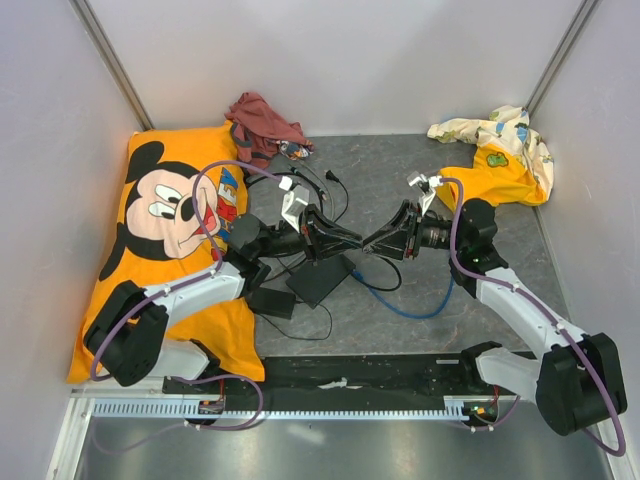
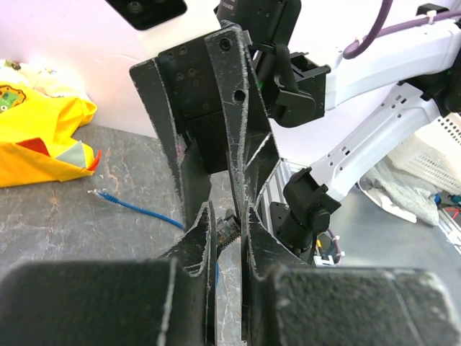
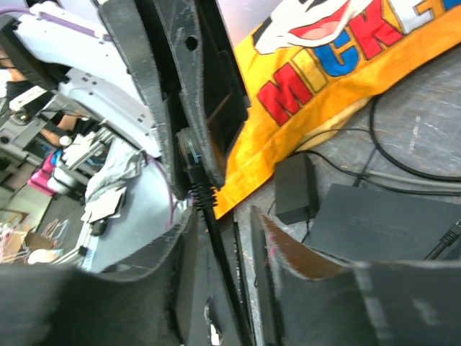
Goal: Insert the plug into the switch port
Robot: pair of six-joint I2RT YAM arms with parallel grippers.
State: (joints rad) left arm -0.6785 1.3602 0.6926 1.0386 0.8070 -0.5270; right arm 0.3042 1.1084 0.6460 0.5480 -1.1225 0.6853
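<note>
Left pincer (image 2: 227,218) is clamping the plug (image 2: 227,232) at its tips; right pincer (image 3: 225,216) is standing part-open astride the cable (image 3: 216,238) — it should be closing squarely just behind the plug.

Top cam: fixed high at the near edge, looking down, a wide shot of the whole grey stone-look bench (image 1: 400,165). L wrist cam sits just behind the black left fingers (image 2: 191,252), v. close, facing the white right arm (image 2: 374,144). R wrist cam looks past the black right fingers (image 3: 288,252) at the white left arm (image 3: 94,94). Both wrist views share the small dark ribbed plug (image 2: 227,232).
</note>
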